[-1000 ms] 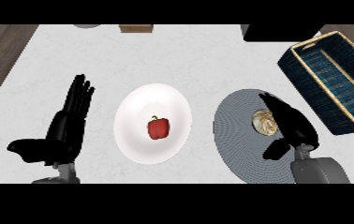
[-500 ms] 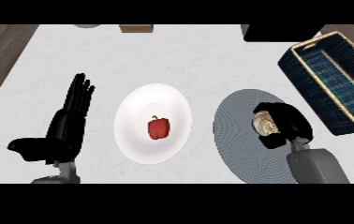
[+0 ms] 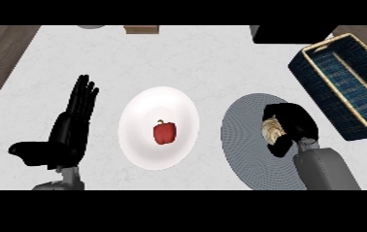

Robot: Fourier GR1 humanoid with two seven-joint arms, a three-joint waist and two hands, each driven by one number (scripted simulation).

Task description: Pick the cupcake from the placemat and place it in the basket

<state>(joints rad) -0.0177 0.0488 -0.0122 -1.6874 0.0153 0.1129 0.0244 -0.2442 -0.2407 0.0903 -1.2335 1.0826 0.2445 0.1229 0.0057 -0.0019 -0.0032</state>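
A pale cupcake sits on the round grey placemat at the lower right. My right hand lies over it, fingers and thumb curled round it, so only its left side shows. The dark blue basket with a tan rim stands at the right edge, just beyond the placemat. My left hand rests open at the left, fingers straight and pointing up, holding nothing.
A white plate with a red bell pepper lies between the two hands. A black block stands at the back right. A small brown object and a grey one sit along the back edge.
My right hand has come down over the cupcake and its fingers have curled round it. The left hand and the plate have not moved.
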